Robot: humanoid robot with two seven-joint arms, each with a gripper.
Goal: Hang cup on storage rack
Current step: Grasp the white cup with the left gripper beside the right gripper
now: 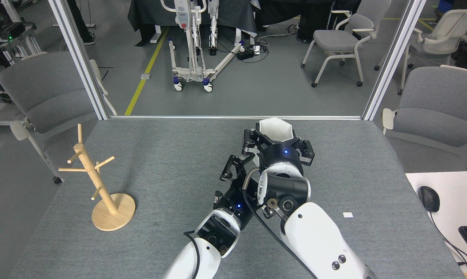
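No legible text, labels, brands (or numbers) anywhere

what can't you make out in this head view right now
- Head view: lower cup, hidden behind the right gripper.
- Left gripper: its far side sits behind the right arm, but it is open.
- Storage rack: fully visible; pegs bare.
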